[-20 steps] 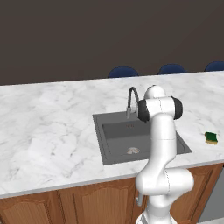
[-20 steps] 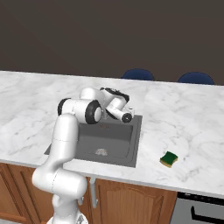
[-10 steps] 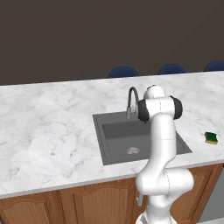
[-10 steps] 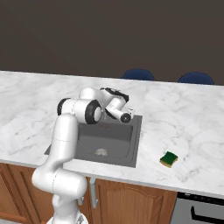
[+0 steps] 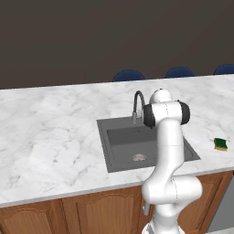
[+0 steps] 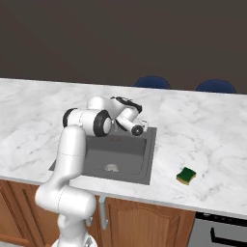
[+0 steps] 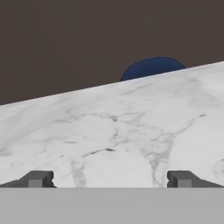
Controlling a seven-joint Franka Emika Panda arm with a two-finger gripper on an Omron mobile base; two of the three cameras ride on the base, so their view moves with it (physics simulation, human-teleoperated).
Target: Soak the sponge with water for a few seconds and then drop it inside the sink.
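Note:
The sponge (image 5: pixel 221 144) (image 6: pixel 186 175), green on top with a yellow layer, lies flat on the marble counter to the right of the sink, well apart from the arm. The sink (image 5: pixel 104 146) (image 6: pixel 150 155) is a dark grey basin with a round drain (image 5: pixel 139 157) and a curved faucet (image 5: pixel 137 103) at its back rim. Above the back of the basin my gripper (image 6: pixel 128 102) (image 7: pixel 110 180) points over the counter toward the far edge. It is open, with wide-apart fingertips (image 7: pixel 41 178) and nothing between them. The water is out of view.
Blue chair backs (image 5: pixel 129 75) (image 6: pixel 152 82) (image 7: pixel 153 68) stand behind the counter's far edge. Wooden cabinet doors (image 5: pixel 91 212) run below the front edge, with a dark appliance (image 6: pixel 222 231) at the lower right. Marble counter (image 5: pixel 50 132) spreads left of the sink.

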